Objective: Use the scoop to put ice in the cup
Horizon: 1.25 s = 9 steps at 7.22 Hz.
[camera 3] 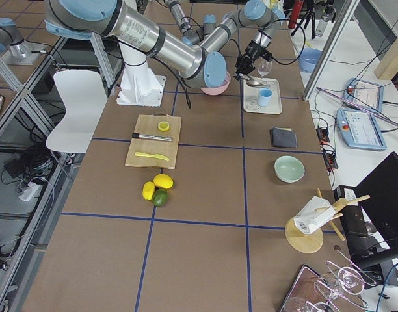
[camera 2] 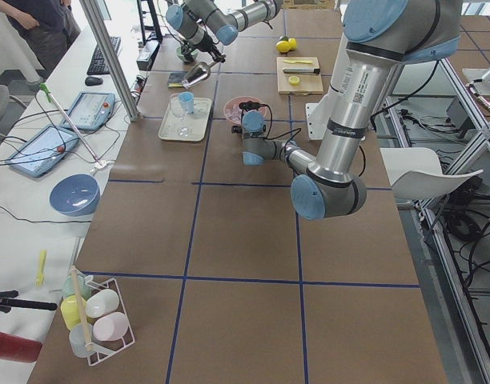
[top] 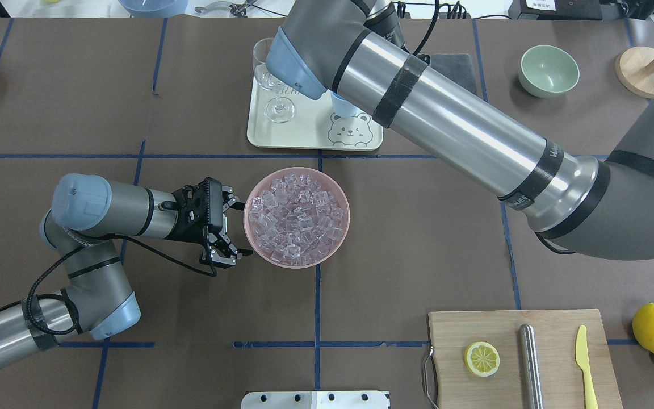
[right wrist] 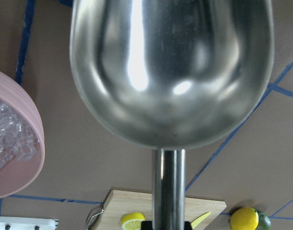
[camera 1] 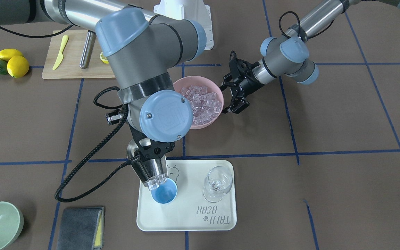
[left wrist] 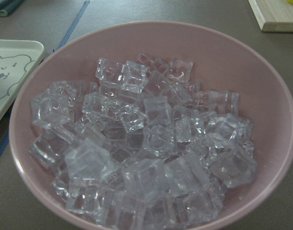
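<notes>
Scoop (camera 1: 147,169), front view: tipped down over the light-blue cup (camera 1: 165,193) on the tray (camera 1: 186,217), ice (camera 1: 157,181) at its lip, right gripper (camera 1: 154,150) clamped on it. The lip sits at the cup's near rim, so you risk cubes skittering onto the tray. Overhead: left gripper (top: 239,230) spread wide and empty, beside the pink bowl (top: 347,218). Right wrist: only the scoop's underside shows, so you can't see the pour.

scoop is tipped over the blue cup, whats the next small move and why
Probably tip the scoop slightly steeper: a few ice cubes sit at its lip right above the rim of the cup, and the cup looks empty inside.
</notes>
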Available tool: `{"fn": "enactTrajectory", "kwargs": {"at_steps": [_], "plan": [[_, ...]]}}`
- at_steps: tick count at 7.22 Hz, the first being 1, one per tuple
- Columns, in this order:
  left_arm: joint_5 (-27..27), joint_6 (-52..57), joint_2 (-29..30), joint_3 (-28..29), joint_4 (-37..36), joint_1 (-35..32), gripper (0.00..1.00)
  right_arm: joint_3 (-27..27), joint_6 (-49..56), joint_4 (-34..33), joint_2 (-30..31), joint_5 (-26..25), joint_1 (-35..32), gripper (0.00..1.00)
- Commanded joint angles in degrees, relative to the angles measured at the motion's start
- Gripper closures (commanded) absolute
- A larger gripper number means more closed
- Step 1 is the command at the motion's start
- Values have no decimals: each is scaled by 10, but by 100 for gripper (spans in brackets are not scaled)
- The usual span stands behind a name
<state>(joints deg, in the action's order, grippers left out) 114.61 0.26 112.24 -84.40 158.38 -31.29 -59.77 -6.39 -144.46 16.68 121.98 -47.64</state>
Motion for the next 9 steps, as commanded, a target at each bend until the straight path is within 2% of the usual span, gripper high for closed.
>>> {"fn": "enactTrajectory", "kwargs": {"at_steps": [1,4,7,8,9], "plan": [[0,0,0,1,0,0,0,-1,0,1,-7,0,-1,100],[0,0,0,-1,0,0,0,-4,0,1,-5,-2,-1,100],[0,-4,0,-2,-1,-1,0,-74,-9,1,25,4,-2,100],[0,-5,-1,-3,-1,-2,0,-138,-13,1,62,6,-5,100],[0,-6,-2,-4,-1,-3,0,-236,-40,1,121,13,-14,100]]}}
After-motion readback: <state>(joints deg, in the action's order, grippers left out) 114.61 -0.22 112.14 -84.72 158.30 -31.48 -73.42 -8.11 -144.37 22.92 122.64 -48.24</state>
